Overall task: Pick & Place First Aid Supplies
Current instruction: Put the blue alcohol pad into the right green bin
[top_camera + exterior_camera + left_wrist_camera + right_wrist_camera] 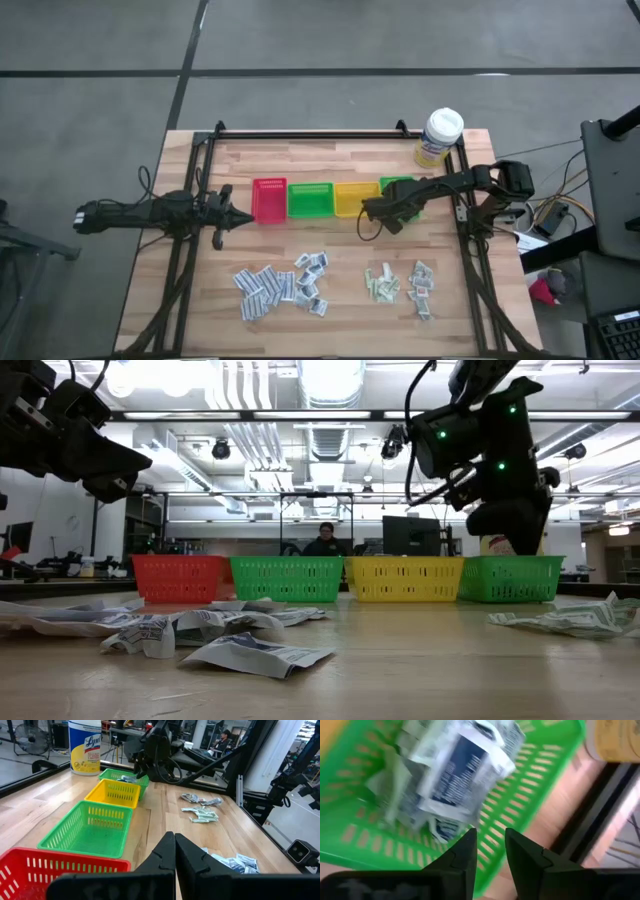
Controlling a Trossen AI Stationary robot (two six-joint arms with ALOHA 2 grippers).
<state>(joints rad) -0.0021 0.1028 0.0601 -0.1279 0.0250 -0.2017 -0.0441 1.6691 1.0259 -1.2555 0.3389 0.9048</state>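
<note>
hovering unit: right gripper (385, 213) above the right-hand green bin (398, 190), at the right end of the bin row; fingers (460, 857) parted by a narrow gap, nothing between them
right-hand green bin contents: white-and-dark-blue sachets (457, 770) lying crumpled in a heap just beyond the fingertips, seen from the right wrist view
waiting unit: left gripper (240, 217) at the left of the table, just beside the red bin (269, 199); fingers (165, 855) pressed together, holding nothing
bin row: red bin, green bin (310, 199), yellow bin (356, 197), right-hand green bin; side by side across the middle of the wooden table (330, 330)
loose supplies, left group: white-blue sachets (262, 284) scattered on the table near its front edge; a second cluster (311, 281) just to their right
loose supplies, right group: pale green sachets (381, 283) and grey-white sachets (422, 284), near each other, in front of the yellow and right-hand green bins
wipes tub: yellow tub with white lid (438, 138), upright at the far right corner of the table, behind the right-hand green bin
background: a person (325, 541) seated beyond the table, seen in the low view past the bins
</note>
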